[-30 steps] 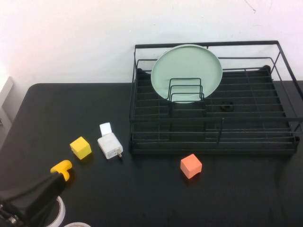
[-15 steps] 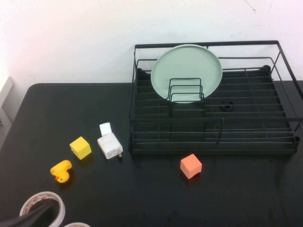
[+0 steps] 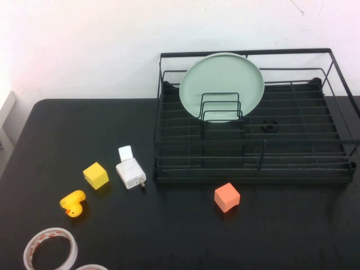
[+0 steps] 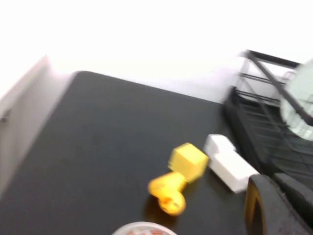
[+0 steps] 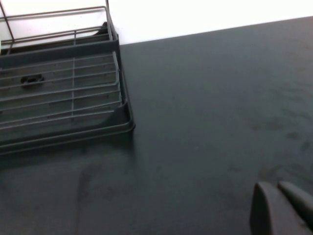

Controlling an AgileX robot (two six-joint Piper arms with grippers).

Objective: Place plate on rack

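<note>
White wall behind, black table (image 3: 169, 236) in front, and the rack (image 3: 253, 169) sits along the far right part of the table with the plate (image 3: 221, 84) standing on edge in its far left corner, leaning back against the frame behind the wire dividers (image 3: 220, 108). Neither arm shows from above. The left gripper (image 4: 279, 205) pokes into its own wrist camera only, hanging above the near left part of the table, its two fingertips pressed close together, holding nothing. The right gripper (image 5: 281, 205) appears only in the right wrist camera, above bare table off the rack's right end, fingertips likewise together and holding nothing. Loose items on the left half: a white charger (image 3: 130, 172) just off the rack's near left corner, a yellow cube (image 3: 95, 175) beside it, a rubber duck (image 3: 73, 203) nearer the front, and a tape roll (image 3: 50, 250) at the near left edge. An orange cube (image 3: 226, 197) lies just in front of the rack.
</note>
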